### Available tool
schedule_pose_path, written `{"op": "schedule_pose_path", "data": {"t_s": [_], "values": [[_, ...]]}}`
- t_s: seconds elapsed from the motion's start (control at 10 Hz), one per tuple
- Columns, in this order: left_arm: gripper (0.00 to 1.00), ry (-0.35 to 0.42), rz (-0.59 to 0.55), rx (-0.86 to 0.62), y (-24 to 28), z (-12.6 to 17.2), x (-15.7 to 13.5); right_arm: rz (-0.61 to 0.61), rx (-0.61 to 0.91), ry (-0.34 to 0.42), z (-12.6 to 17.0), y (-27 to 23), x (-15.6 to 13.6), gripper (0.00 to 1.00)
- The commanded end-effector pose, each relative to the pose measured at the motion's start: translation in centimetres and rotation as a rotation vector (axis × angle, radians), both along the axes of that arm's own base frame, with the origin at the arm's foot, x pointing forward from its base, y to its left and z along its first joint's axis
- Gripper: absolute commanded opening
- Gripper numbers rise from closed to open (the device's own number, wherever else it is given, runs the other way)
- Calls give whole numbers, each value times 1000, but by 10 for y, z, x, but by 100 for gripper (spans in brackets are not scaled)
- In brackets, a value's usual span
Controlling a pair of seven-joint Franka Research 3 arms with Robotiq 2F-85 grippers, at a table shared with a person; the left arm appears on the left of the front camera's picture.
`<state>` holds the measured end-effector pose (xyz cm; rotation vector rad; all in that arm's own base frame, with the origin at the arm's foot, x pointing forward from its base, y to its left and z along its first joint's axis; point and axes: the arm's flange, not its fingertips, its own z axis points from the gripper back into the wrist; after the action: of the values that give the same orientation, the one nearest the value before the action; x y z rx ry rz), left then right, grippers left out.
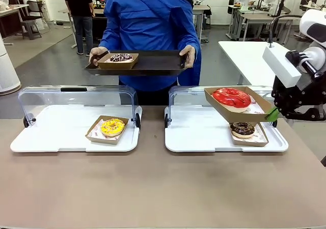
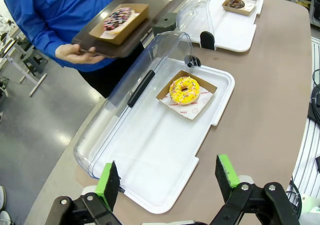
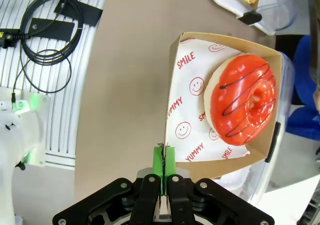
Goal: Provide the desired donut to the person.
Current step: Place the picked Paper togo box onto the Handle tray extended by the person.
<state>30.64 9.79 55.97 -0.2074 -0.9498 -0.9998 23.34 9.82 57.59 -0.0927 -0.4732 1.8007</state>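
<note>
A red-glazed donut (image 1: pixel 232 97) with dark stripes lies in a brown paper tray (image 1: pixel 222 109). My right gripper (image 1: pixel 272 115) is shut on that tray's corner and holds it tilted in the air above the right display case (image 1: pixel 198 133). In the right wrist view the green pads (image 3: pixel 159 161) pinch the tray's edge (image 3: pixel 167 135), and the red donut (image 3: pixel 243 106) sits beyond them. The person (image 1: pixel 150 30) in a blue jacket stands across the table holding out a dark tray (image 1: pixel 158 62) with both hands. My left gripper (image 2: pixel 167 176) hangs open off to the side of the left case (image 2: pixel 150 155).
A chocolate sprinkled donut (image 1: pixel 121 58) in a paper tray rests on the person's tray. A yellow donut (image 1: pixel 112 126) sits in the left case (image 1: pixel 56 132). A chocolate donut (image 1: pixel 242 129) lies in the right case under the lifted one. Both clear lids (image 1: pixel 76 94) stand open.
</note>
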Motion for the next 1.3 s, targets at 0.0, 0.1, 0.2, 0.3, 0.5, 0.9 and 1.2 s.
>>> {"op": "schedule_pose_path", "data": {"t_s": [0.0,0.1,0.2,0.3,0.5,0.9,1.2], "values": [[100,9,8,-20,-2,0,-1,-12,-17,0,-1,2,-2,0],[100,9,8,-20,-2,0,-1,-12,-17,0,-1,2,-2,0],[100,9,8,-20,-2,0,-1,-12,-17,0,-1,2,-2,0],[100,9,8,-20,-2,0,-1,-12,-17,0,-1,2,-2,0],[100,9,8,-20,-2,0,-1,-12,-17,0,-1,2,-2,0],[100,9,8,-20,-2,0,-1,-12,-17,0,-1,2,-2,0],[100,9,8,-20,-2,0,-1,-12,-17,0,-1,2,-2,0]]}}
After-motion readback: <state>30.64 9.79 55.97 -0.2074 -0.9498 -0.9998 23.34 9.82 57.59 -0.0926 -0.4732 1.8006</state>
